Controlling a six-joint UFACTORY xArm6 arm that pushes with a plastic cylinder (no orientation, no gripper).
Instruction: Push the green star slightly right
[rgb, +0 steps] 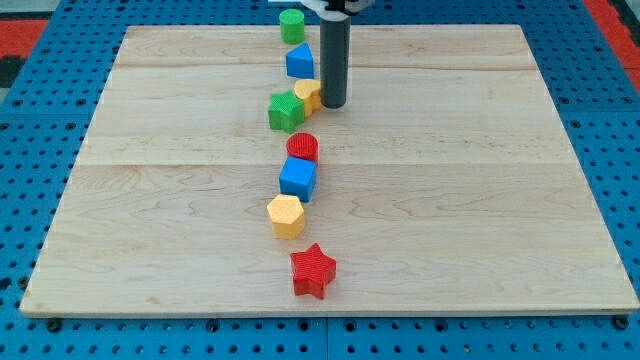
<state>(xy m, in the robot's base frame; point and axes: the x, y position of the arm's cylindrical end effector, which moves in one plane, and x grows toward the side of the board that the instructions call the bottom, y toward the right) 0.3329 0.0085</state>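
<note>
The counter (450, 150) is a pale wooden board on a blue pegboard (60, 340), and the blocks run down it in a loose line near the middle. At the view's top sits a green cylinder (292, 25), with a blue block (299, 61) just below it. Next comes a yellow block (306, 94), partly hidden, and touching its lower left is the green star (286, 110).

The tool here is only a straight dark rod with no jaws, so there is nothing to be wide or narrow, and it holds nothing. My tip (333, 104) stands on the board just to the right of the yellow block, seemingly against it, and close to the star's upper right.

Further down, a red cylinder (303, 148) sits on the upper edge of a blue cube (298, 179). A yellow hexagon (286, 215) lies just below that, near its lower left corner. A red star (313, 270) sits apart, nearest the view's bottom.
</note>
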